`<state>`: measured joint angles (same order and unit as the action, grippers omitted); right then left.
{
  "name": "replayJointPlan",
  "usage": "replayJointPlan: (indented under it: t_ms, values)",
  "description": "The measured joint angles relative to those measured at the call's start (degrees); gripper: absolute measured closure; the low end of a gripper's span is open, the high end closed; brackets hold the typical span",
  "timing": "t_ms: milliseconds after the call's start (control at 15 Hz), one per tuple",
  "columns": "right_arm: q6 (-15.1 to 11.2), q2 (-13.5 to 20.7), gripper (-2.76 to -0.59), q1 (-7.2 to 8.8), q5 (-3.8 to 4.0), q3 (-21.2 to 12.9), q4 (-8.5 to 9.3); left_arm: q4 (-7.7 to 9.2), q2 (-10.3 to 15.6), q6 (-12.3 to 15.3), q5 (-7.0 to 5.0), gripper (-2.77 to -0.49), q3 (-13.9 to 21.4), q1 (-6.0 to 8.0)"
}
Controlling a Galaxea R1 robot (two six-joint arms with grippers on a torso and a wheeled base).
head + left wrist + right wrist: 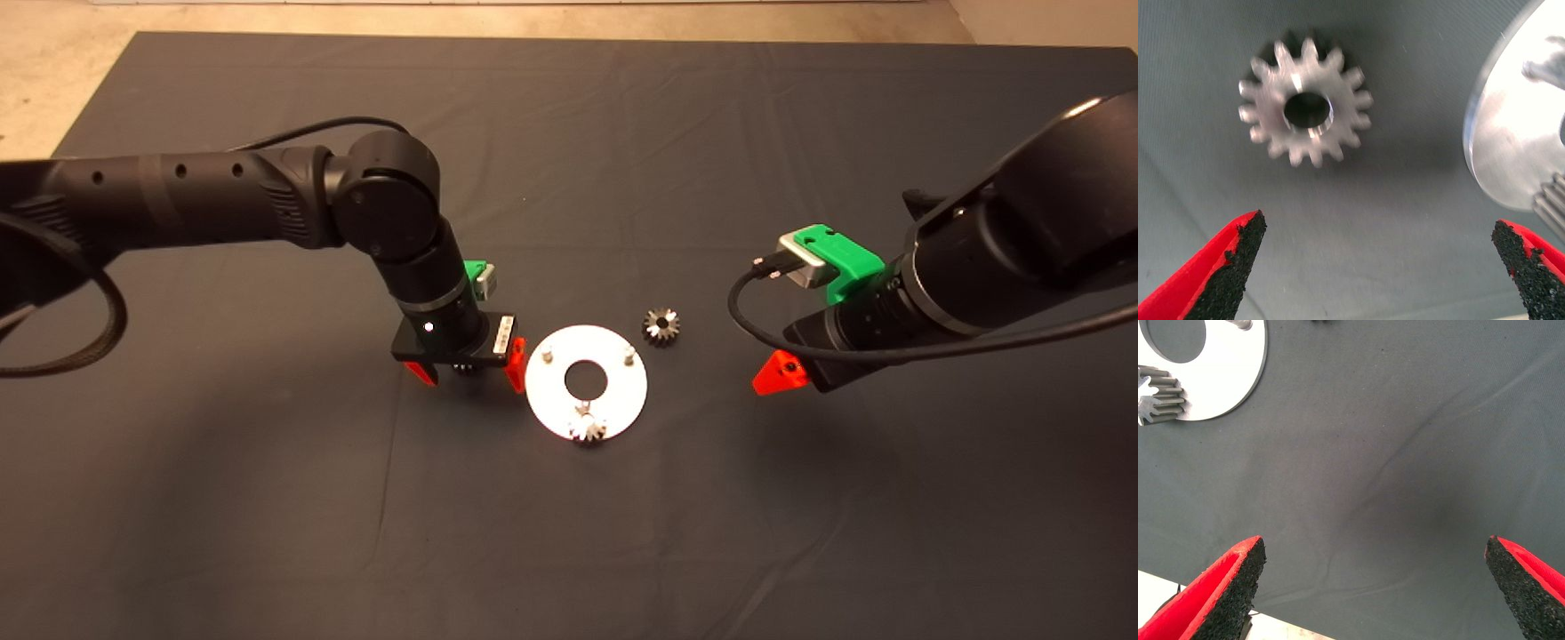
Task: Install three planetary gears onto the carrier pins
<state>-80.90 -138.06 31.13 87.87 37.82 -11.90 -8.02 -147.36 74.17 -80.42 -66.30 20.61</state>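
Note:
The white disc (547,391) lies on the dark mat with two bare carrier pins (548,356) (629,354) at its far side. One planetary gear (588,430) sits on the near pin. A second gear (661,326) lies loose on the mat just beyond the disc's right side. A third gear (1305,110) lies flat on the mat left of the disc (1511,147). My left gripper (468,367) (1377,230) hovers over this gear, open and empty. My right gripper (782,373) (1375,547) is open and empty over bare mat to the right of the disc (1231,373).
The dark mat (267,498) covers the table, with creases across it. The pale floor (53,80) shows past the mat's far left edge. A black cable (756,329) loops from the right wrist.

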Motion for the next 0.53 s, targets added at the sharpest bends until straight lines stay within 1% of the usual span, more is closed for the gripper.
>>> replayJointPlan:
  t_ms: [67, 133, 200, 267, 333, 467, 533]
  values:
    - [0.02, 0.00, -2.46, 0.00, -0.06, 0.00, 0.00, -0.10, 0.01, -0.71, 0.16, -2.48, -0.46, -0.65]
    - [0.02, 0.00, -2.46, 0.01, -0.02, -0.02, 0.02, -0.11, 0.01, -1.24, 0.58, -2.49, -0.81, -1.43]
    - [0.00, 0.00, -2.46, 0.01, -0.05, -0.04, 0.00, -0.13, -0.02, -1.62, 1.40, -2.48, -1.14, -1.95]
    - [0.01, 0.00, -2.46, 0.00, -0.03, -0.04, 0.00, -0.18, -0.16, -2.04, 2.55, -2.48, -1.70, -2.36]
    - [0.02, 0.05, -2.46, 0.01, -0.02, -0.06, 0.01, -0.38, -0.29, -2.93, 3.13, -2.48, -2.45, -2.70]
    - [0.02, 0.24, -2.46, 0.01, -0.02, -0.06, 0.02, -0.57, -0.49, -4.13, 3.39, -2.48, -3.67, -3.30]
    - [0.02, 0.27, -2.46, 0.01, -0.04, -0.11, 0.04, -0.60, -0.90, -4.22, 3.38, -2.49, -3.87, -3.25]
